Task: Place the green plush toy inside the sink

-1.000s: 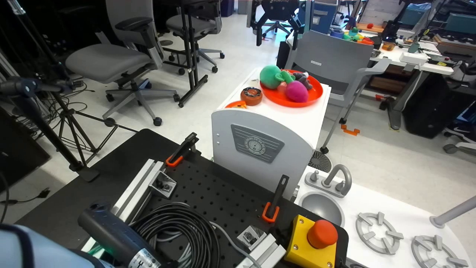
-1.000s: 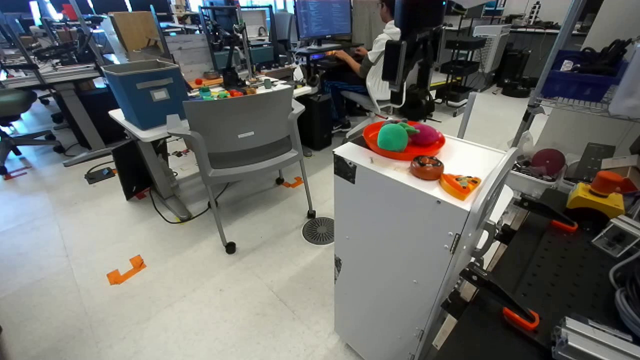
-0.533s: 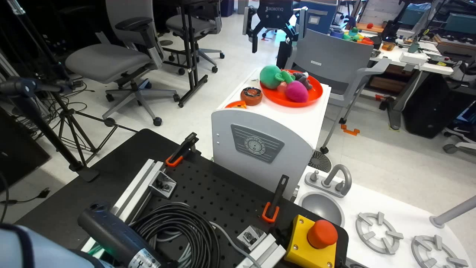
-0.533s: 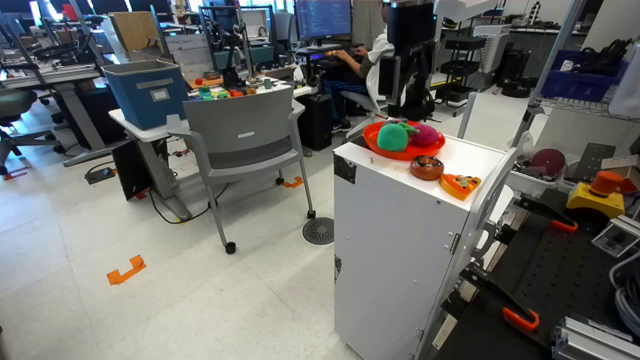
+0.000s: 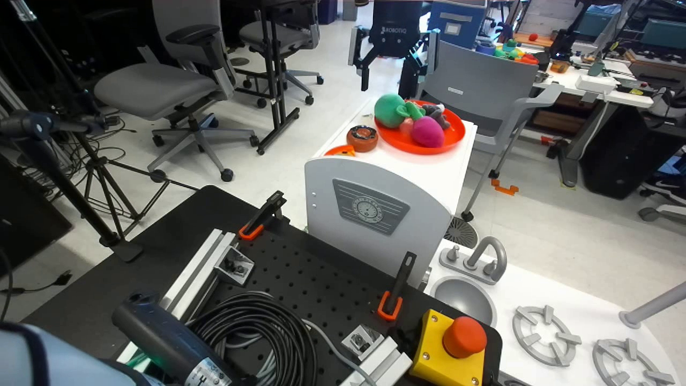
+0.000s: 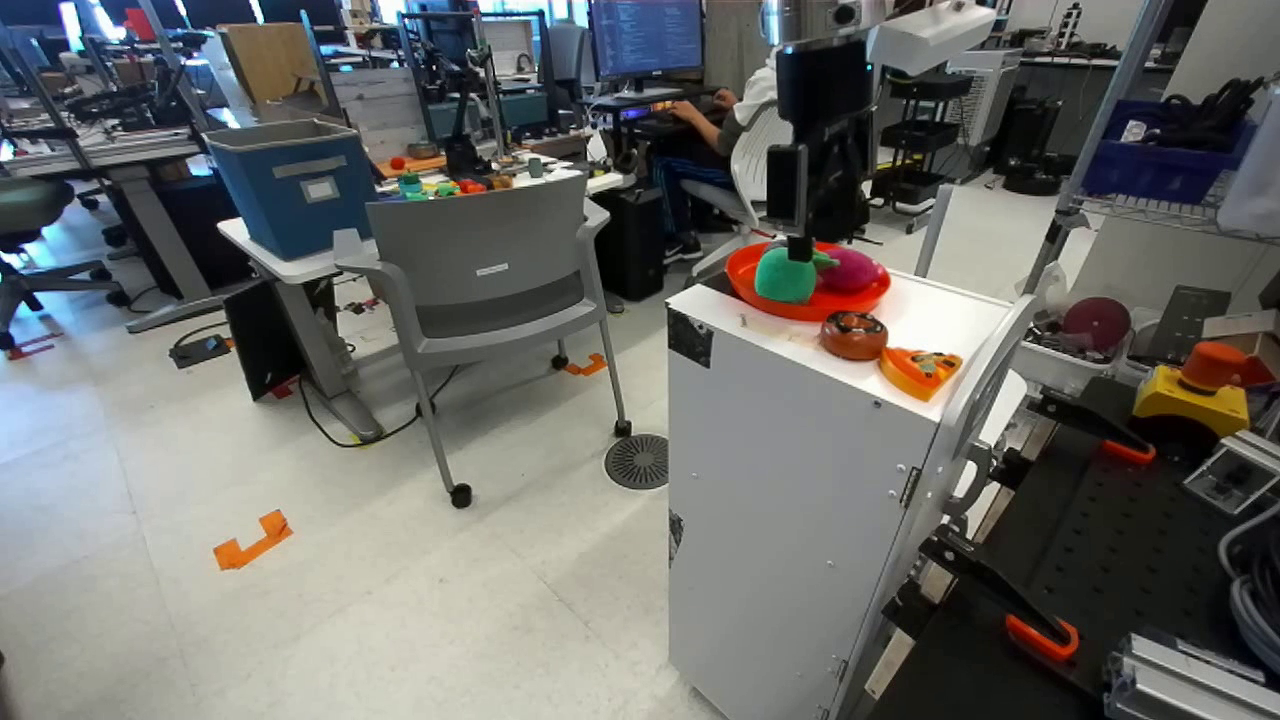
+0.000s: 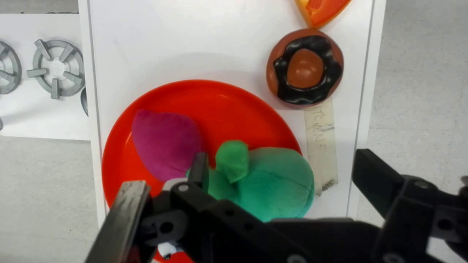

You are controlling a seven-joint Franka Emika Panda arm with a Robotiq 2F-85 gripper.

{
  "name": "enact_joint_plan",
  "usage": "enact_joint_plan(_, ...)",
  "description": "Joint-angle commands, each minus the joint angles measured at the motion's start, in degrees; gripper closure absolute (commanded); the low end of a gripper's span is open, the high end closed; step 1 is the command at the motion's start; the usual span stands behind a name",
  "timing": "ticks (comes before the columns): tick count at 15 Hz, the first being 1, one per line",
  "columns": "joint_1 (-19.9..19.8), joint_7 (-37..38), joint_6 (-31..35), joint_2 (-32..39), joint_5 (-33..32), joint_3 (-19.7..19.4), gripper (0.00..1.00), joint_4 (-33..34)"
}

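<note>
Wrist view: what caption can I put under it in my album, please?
Open gripper framing a green toy beside a magenta toy, both on a red plate; doughnut nearby.

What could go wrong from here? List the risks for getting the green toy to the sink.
In the wrist view, one finger shows right beside the magenta toy; lowering the open gripper might press on it.
The green plush toy covers part of the rim of the red plate, so closing could catch and drag the plate.
The faucet beside the sink might snag the toy.
</note>
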Motion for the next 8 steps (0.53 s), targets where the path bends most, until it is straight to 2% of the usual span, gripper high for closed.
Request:
enact_joint_plan(1,-0.6,-1.9,-3.0,1.8,-0.1,-0.1,0.0,2.9)
enact_joint_plan(8,-0.8,-1.9,-0.1,2.5,-0.8,-0.6,0.0,3.6)
